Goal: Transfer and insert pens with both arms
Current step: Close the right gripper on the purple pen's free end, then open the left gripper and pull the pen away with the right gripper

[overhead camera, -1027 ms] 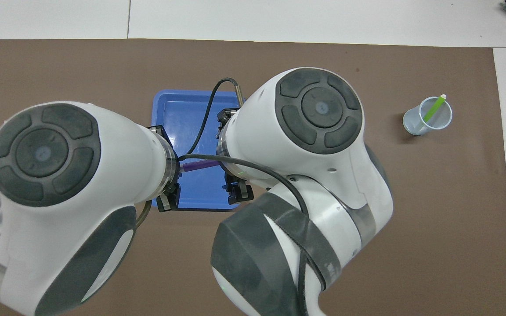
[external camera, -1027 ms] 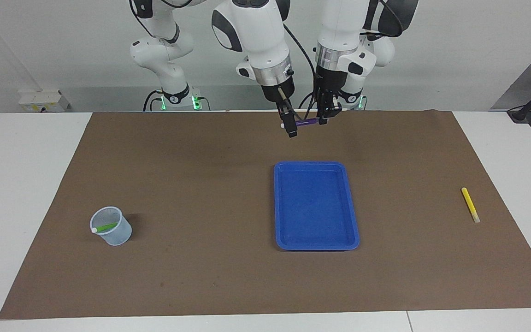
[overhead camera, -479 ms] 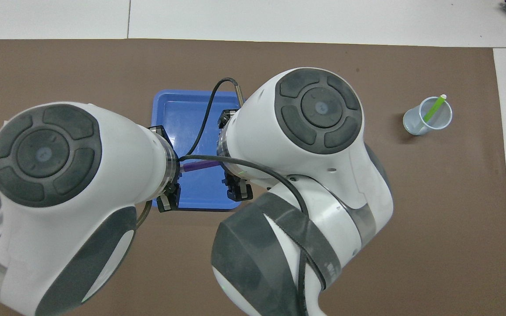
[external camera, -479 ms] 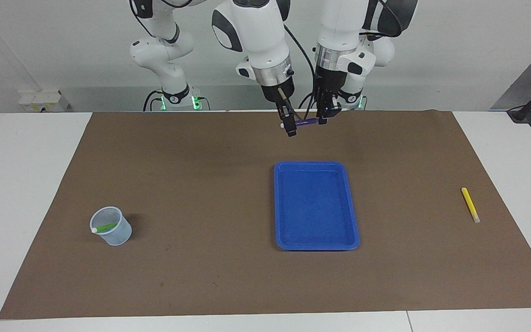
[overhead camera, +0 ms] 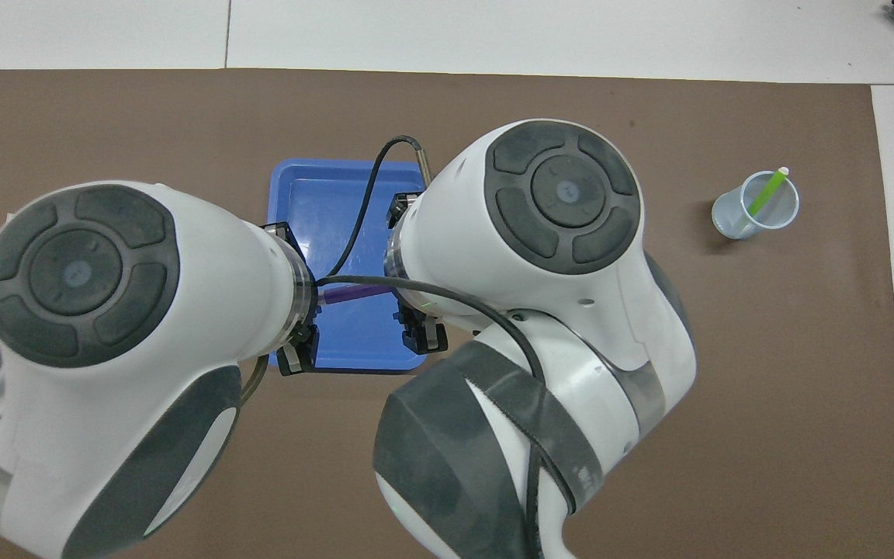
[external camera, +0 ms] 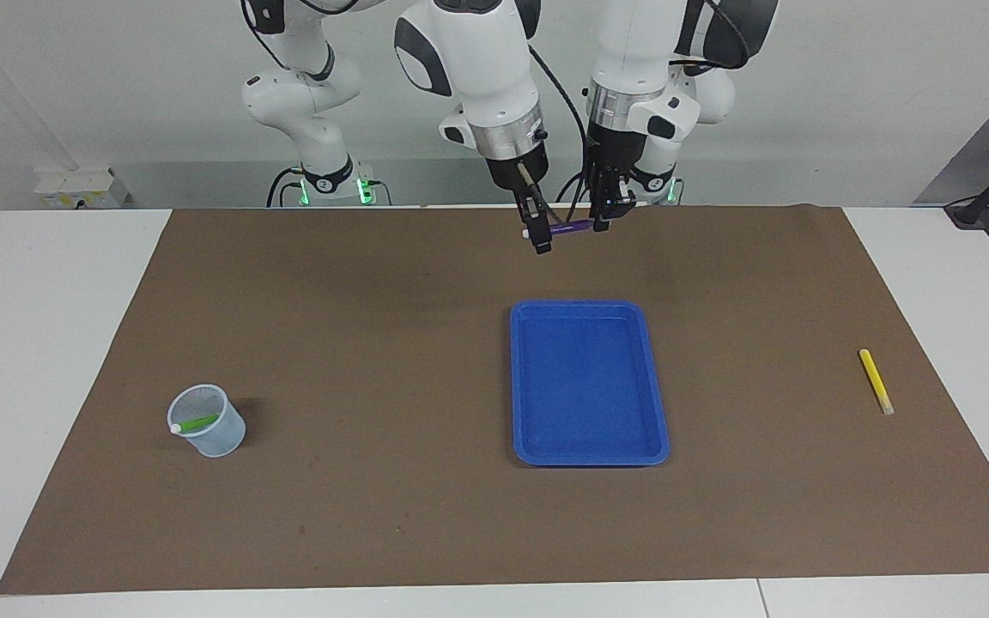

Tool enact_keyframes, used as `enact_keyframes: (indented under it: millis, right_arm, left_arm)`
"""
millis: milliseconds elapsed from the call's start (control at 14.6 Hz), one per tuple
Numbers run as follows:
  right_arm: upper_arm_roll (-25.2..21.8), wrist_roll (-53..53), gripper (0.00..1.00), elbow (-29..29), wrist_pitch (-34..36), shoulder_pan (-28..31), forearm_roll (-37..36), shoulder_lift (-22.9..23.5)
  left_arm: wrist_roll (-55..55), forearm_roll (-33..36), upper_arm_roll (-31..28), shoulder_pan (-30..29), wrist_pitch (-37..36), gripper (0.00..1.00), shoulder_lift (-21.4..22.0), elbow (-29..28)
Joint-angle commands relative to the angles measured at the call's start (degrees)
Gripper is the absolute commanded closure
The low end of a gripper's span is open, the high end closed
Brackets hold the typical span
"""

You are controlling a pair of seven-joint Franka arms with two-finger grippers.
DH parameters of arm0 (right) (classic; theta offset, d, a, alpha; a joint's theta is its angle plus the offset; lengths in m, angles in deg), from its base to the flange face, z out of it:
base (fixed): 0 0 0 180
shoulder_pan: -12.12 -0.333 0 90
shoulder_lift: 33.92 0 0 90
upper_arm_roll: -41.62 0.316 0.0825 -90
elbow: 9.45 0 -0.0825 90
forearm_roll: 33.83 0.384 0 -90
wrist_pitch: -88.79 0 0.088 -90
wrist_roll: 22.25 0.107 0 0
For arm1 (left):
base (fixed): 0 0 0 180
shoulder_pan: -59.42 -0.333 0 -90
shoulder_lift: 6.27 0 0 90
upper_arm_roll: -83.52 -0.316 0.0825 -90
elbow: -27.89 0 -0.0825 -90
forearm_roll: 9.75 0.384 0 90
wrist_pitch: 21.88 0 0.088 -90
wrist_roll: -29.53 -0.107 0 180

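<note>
- Hardly anything has shifted over the last second: the purple pen hangs level in the air between both grippers as before, and only the right gripper looks to have drawn in around its pale end.
- Left gripper is clamped tight on the pen's other end; both hands are up over the brown mat, right above the blue tray.
- Whether the right gripper's fingers already pinch the pen I cannot tell; they sit around it.
- Step in hand, as I judge it: the hand-over from left arm to right.
- Next move calls for a firm hold by the right gripper before the left lets go, then a carry to the clear cup at the right arm's end, where the green pen already stands.
- Yellow pen lies untouched on the mat at the left arm's end.
- From overhead, the arms' bulk hides the fingertips and most of the pen; only a short purple stretch shows.
</note>
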Motion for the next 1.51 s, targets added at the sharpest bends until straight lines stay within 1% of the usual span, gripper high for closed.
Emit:
enact_keyframes:
  millis: [0, 68, 137, 205, 342, 411, 548, 684, 821, 890, 958, 1027, 1164, 1232, 1437]
  right_arm:
    - [-0.03, -1.14, 0.48, -1.14, 0.87, -0.01, -1.15, 0.31]
    - [-0.03, -1.14, 0.54, -1.14, 0.87, -0.1, -1.67, 0.31]
    - [0.05, -1.23, 0.58, -1.14, 0.87, -0.1, -1.76, 0.31]
    - [0.05, -1.14, 0.67, -1.14, 0.87, -0.1, -1.76, 0.31]
    - [0.05, -1.14, 0.8, -1.14, 0.87, -0.18, -1.76, 0.22]
    - [-0.03, -1.14, 0.83, -1.14, 0.87, -0.1, -1.76, 0.14]
    - [0.05, -1.14, 1.0, -1.14, 0.87, -0.18, -1.85, 0.13]
    - [-0.03, -1.14, 1.0, -1.14, 0.78, -0.18, -1.85, 0.13]
    - [-0.03, -1.05, 1.0, -1.14, 0.78, -0.18, -1.94, 0.13]
    - [-0.03, -1.05, 1.0, -1.14, 0.69, -0.18, -1.94, 0.13]
    - [-0.03, -1.05, 1.0, -1.14, 0.61, -0.18, -1.94, 0.13]
    - [0.05, -1.05, 1.0, -1.14, 0.43, -0.18, -1.94, 0.13]
    - [-0.03, -1.05, 1.0, -1.14, 0.17, -0.18, -1.94, 0.13]
    - [0.05, -1.05, 1.0, -1.14, 0.08, -0.18, -2.29, 0.13]
    - [0.05, -1.05, 1.0, -1.05, -0.01, -0.18, -2.73, 0.13]
  left_arm:
    - [0.96, 1.23, -0.25, 0.71, 0.92, 1.0, 1.94, -2.28]
    - [0.96, 1.23, -0.25, 0.71, 1.0, 1.0, 1.94, -2.28]
    - [0.96, 1.14, -0.25, 0.71, 1.0, 1.0, 1.94, -2.28]
    - [0.87, 1.23, -0.25, 0.71, 1.0, 1.0, 1.86, -2.28]
    - [0.87, 1.14, -0.25, 0.7, 1.0, 1.0, 1.94, -2.28]
    - [0.87, 1.14, -0.25, 0.62, 1.0, 1.0, 1.94, -2.28]
    - [0.87, 1.14, -0.26, 0.62, 1.0, 1.0, 1.94, -2.28]
    - [0.78, 1.14, -0.25, 0.62, 1.0, 1.0, 1.94, -2.28]
    - [0.43, 1.14, -0.25, 0.62, 1.0, 0.96, 1.94, -2.28]
    - [0.43, 1.14, -0.25, 0.62, 1.0, 0.9, 1.94, -2.28]
    - [0.43, 1.23, -0.25, 0.62, 1.0, 0.68, 1.94, -2.28]
    - [0.34, 1.23, -0.25, 0.62, 1.0, 0.18, 1.94, -2.28]
    - [0.34, 1.23, -0.25, 0.62, 0.74, 0.03, 1.94, -2.2]
    - [0.25, 1.23, -0.25, 0.62, 0.74, 0.0, 1.86, -2.2]
    - [0.25, 1.23, -0.25, 0.62, 0.57, 0.0, 1.94, -2.2]
